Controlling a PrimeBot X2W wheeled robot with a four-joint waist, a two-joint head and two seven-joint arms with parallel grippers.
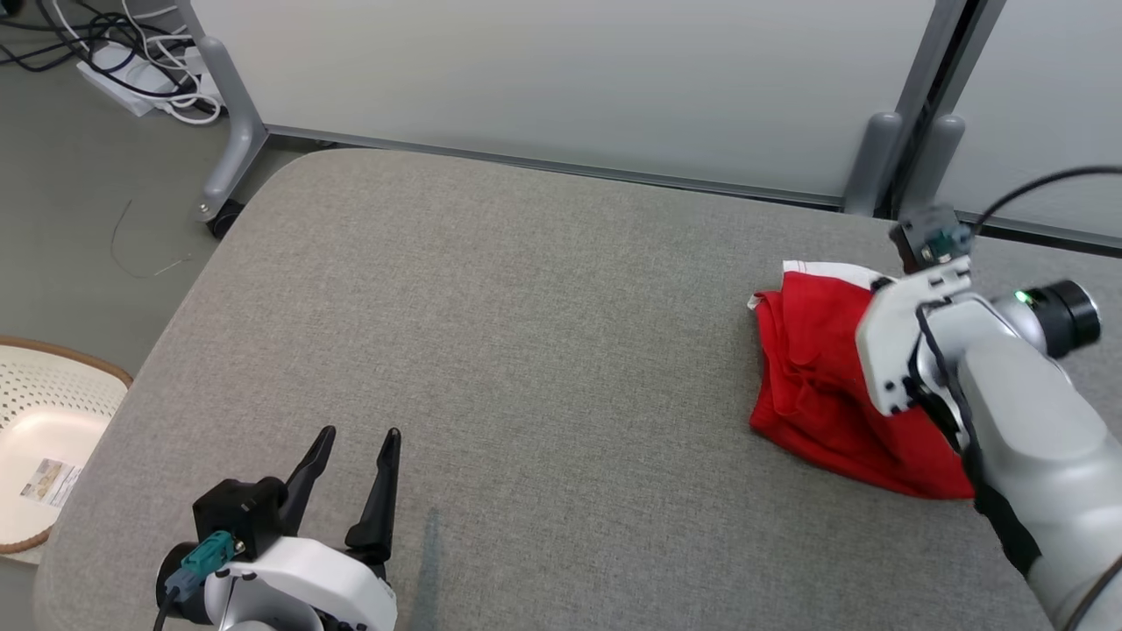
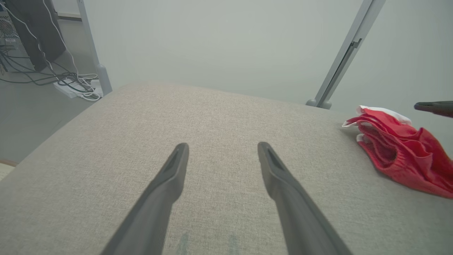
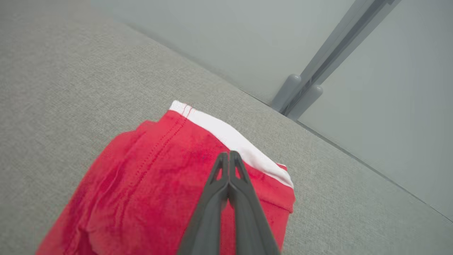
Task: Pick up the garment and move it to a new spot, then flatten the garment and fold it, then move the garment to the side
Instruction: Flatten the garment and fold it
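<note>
The garment (image 1: 815, 377) is red with a white band and lies in a folded bundle at the right side of the grey fabric surface (image 1: 526, 350). In the right wrist view my right gripper (image 3: 229, 154) is shut, fingers pressed together, tips over the garment (image 3: 159, 177) near its white band. From the left wrist view its dark fingertip (image 2: 433, 107) hangs just above the garment (image 2: 400, 152), apart from it. My left gripper (image 1: 361, 434) stands open and empty near the front left of the surface, far from the garment; its fingers (image 2: 170, 184) are spread wide.
Frosted partition panels on grey posts (image 1: 894, 158) run along the far edge. A partition foot (image 1: 228, 175) and a tangle of cables (image 1: 140, 70) sit on the floor at the upper left. A white perforated basket (image 1: 44, 438) stands off the surface's left edge.
</note>
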